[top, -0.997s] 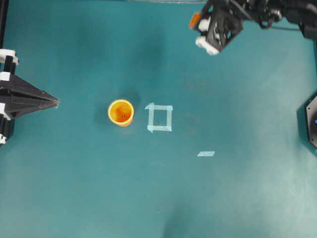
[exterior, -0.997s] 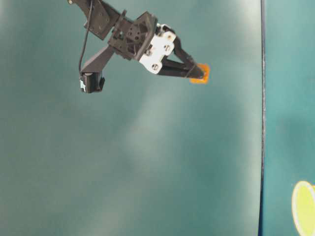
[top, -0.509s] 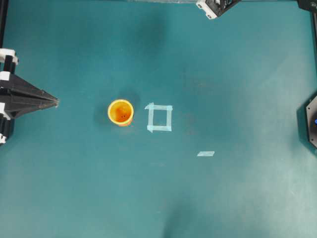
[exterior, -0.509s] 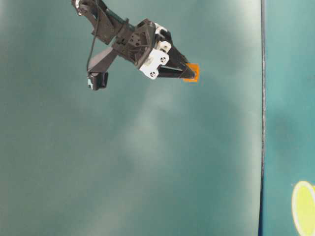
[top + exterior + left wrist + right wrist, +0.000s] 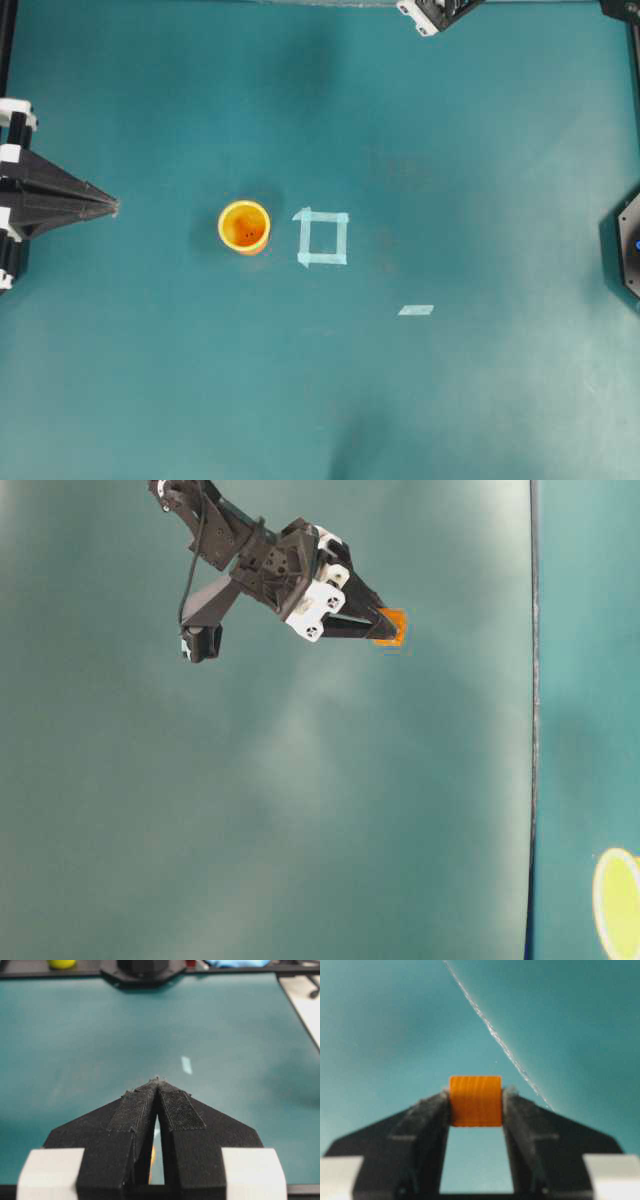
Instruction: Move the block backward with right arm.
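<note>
The right pincer (image 5: 475,1105) pinches the block (image 5: 475,1100), carried up at twelve o'clock beyond the cup (image 5: 244,227); setting it on the tabletop (image 5: 480,380) remains. The left pincer (image 5: 158,1081) is pressed together.

Overhead straight down, table-level sideways, wrist views close along fingers (image 5: 427,1120).
</note>
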